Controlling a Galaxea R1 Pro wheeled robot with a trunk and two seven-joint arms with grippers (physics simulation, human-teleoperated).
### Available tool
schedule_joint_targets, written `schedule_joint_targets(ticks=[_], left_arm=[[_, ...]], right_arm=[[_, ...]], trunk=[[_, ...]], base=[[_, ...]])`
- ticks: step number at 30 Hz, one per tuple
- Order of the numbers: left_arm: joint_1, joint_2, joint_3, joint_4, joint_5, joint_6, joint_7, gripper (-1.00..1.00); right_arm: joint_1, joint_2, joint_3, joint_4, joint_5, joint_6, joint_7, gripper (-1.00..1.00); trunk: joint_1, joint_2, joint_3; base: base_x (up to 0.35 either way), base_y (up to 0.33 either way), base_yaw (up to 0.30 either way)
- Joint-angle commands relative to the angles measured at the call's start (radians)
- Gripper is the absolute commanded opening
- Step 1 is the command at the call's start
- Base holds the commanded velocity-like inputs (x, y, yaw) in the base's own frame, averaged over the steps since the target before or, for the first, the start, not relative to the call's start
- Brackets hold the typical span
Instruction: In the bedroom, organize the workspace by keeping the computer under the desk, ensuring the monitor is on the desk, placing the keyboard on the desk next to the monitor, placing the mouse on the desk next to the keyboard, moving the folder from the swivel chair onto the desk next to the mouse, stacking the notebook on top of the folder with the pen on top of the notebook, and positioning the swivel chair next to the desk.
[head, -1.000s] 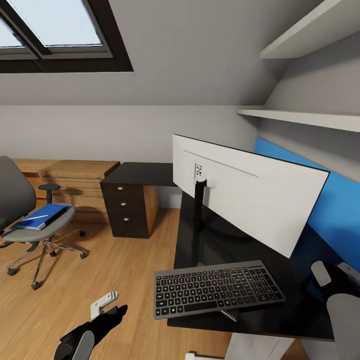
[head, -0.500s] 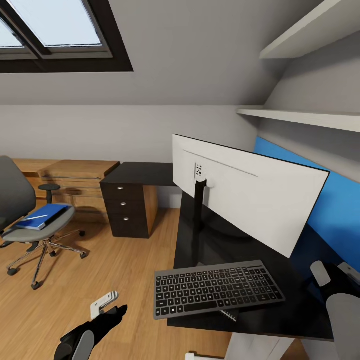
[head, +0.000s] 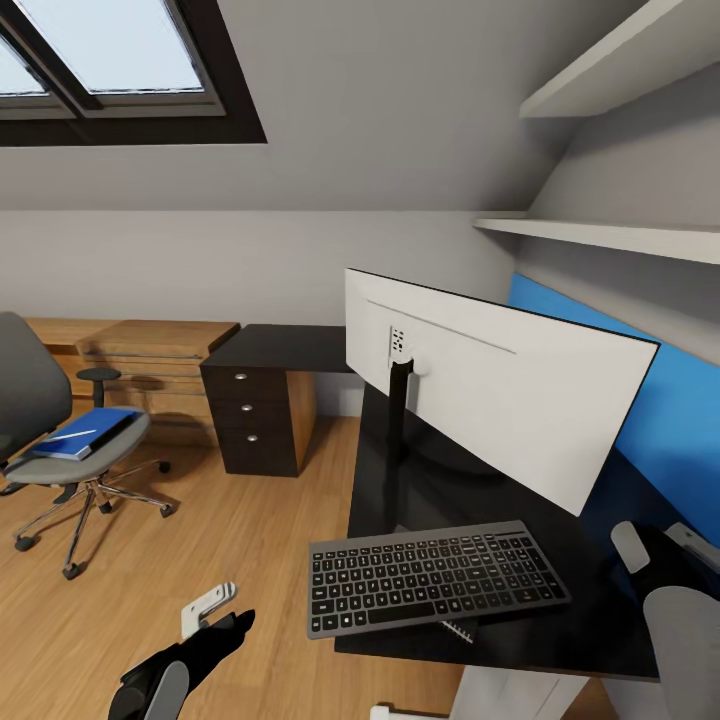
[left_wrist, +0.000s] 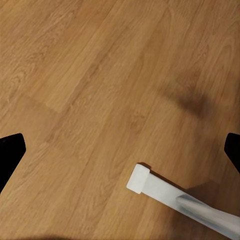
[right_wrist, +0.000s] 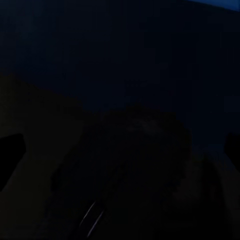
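Both grippers hang low. The right gripper (head: 660, 560) hovers over the near right part of the desk (head: 420, 480); its wrist view shows dark tips at both edges with a wide gap, so it reads as spread and empty, above a dim rounded dark shape that may be the mouse, too murky to confirm. The left gripper (left_wrist: 120, 150) is likewise spread, empty, over bare floor (head: 200, 520) beside a white foot.

On the glossy black top the monitor (head: 500, 390) stands with its white back towards the camera, and the keyboard (head: 435, 578) lies just before its stand, its near edge close to the desk's lip. Well apart to the left sits the swivel chair (head: 60, 440), carrying the folder (head: 85, 432) with a white pen (head: 72, 436) on it; a notebook I cannot make out.

Risks, as I judge them: the dark-on-dark target invites a missed grasp, an arm sweep could nudge the keyboard off the edge, and the castered chair may roll when reached for.

The attic room has a skylight, wall shelves and a wood floor.
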Motion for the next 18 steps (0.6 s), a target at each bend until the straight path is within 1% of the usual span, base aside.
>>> schedule_joint_targets(ticks=[1,18], left_arm=[[0.000,-0.001,0.001,-0.002,0.011,0.004,0.008,1.00],[0.000,-0.001,0.001,-0.002,0.011,0.004,0.007,1.00]], right_arm=[[0.000,0.000,0.001,-0.002,-0.005,0.005,-0.004,1.00],[0.000,0.001,0.001,-0.002,-0.004,0.005,-0.013,1.00]], trunk=[[0.000,-0.001,-0.001],[0.000,-0.001,-0.001]], base=[[0.000,0.000,0.000],[0.000,0.000,0.000]])
